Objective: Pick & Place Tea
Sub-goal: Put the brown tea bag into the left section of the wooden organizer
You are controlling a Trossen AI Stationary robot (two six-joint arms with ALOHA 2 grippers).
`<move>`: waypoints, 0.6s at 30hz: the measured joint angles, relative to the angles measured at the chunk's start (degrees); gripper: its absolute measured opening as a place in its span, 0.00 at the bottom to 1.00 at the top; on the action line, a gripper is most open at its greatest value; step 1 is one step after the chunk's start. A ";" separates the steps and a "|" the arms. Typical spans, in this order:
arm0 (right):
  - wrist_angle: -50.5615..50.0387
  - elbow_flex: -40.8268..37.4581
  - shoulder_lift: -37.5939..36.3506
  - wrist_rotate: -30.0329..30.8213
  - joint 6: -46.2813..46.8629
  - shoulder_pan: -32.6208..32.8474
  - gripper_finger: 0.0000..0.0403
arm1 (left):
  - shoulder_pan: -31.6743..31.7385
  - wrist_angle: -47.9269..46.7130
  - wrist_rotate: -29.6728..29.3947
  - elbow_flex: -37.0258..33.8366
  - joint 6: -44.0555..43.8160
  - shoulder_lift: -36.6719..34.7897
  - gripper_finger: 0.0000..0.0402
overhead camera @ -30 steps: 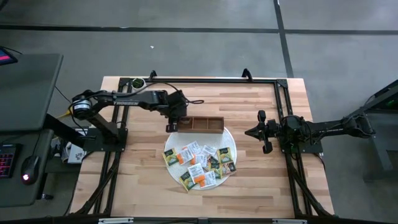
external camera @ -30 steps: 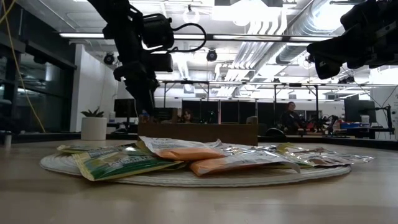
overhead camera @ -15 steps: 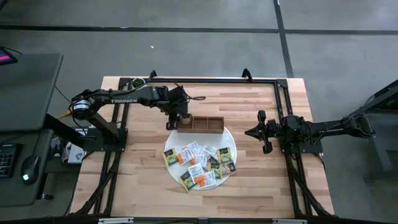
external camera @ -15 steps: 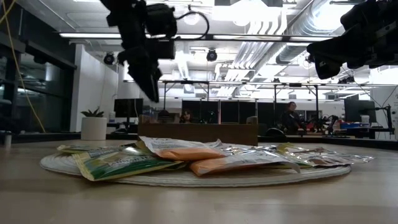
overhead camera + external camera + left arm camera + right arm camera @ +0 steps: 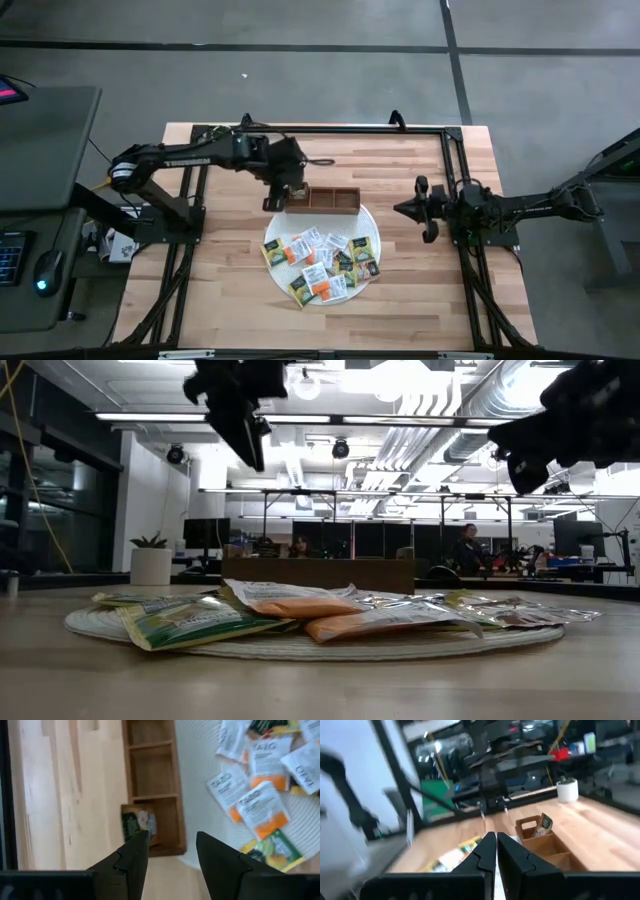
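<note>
Left fingers (image 5: pixel 167 852) apart, empty, above the tray (image 5: pixel 152 775); right fingers (image 5: pixel 491 851) shut, empty.
The packet (image 5: pixel 137 822) leaning in the tray's end compartment could tip out if clipped.

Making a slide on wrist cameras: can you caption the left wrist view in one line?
Open left gripper above the wooden tray, one green tea packet in its end compartment, more packets on the white mat.

Overhead and table-level cameras, plus two wrist cameras, all sharing the tray (image 5: pixel 331 199).
</note>
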 joint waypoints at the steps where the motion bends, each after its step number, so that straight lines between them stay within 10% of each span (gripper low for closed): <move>1: 0.29 0.02 0.02 0.58 2.96 0.00 0.03 | -0.95 0.49 -0.42 -0.45 -0.92 -0.30 0.40; 8: 2.30 0.01 0.00 1.26 18.42 -0.01 0.03 | -7.55 2.83 -5.42 -8.21 -10.30 -5.93 0.40; 18: 5.26 0.05 0.06 5.81 26.65 -0.02 0.03 | -16.72 30.89 -4.76 -28.72 -28.04 -15.81 0.41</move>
